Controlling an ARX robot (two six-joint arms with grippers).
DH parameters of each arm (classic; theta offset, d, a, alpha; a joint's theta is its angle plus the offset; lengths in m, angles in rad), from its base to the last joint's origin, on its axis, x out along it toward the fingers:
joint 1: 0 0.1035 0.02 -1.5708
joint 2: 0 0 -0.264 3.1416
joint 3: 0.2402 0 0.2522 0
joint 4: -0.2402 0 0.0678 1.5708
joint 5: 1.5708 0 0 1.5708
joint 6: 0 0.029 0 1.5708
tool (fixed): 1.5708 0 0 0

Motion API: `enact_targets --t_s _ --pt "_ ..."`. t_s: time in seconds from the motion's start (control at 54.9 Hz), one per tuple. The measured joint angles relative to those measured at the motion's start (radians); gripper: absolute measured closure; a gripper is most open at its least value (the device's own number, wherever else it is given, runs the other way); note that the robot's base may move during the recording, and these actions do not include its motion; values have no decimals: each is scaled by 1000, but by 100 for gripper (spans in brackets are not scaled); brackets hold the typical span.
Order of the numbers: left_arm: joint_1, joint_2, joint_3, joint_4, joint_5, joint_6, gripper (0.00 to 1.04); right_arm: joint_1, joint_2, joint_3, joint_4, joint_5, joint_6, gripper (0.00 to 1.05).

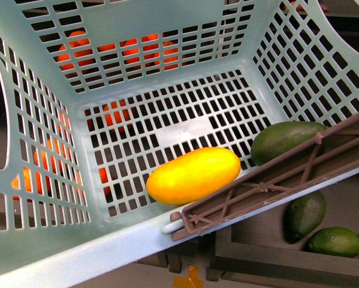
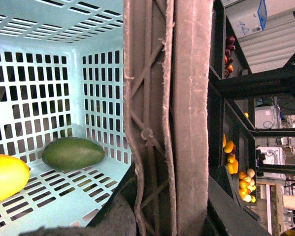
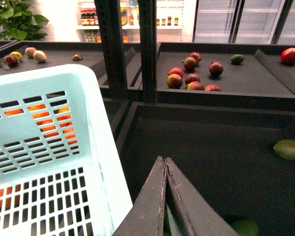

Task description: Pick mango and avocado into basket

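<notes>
Beyond the right pincer (image 3: 165, 196) we see dark display trays (image 3: 245, 82) carried on black uprights (image 3: 148, 49). Farther off stand a brightly lit shelf of bottles (image 3: 88, 19), a leafy potted plant (image 3: 16, 19) and, washed out by glare, what may be glass-door coolers (image 3: 236, 22).
</notes>
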Motion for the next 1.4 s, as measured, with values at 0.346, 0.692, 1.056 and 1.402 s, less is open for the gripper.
enact_targets --t_s 0.346,0.692,1.056,1.402 --pt "0 0 0 0 2 0 86 -111 -186 -138 -46 -105 0 103" --pt "0 0 0 0 0 0 86 -117 -354 -203 -148 -109 -1 103" --pt "0 0 0 0 0 0 86 -117 -526 -246 -254 -112 -1 103" --pt "0 0 0 0 0 1 86 -117 -681 -246 -405 -112 -1 103"
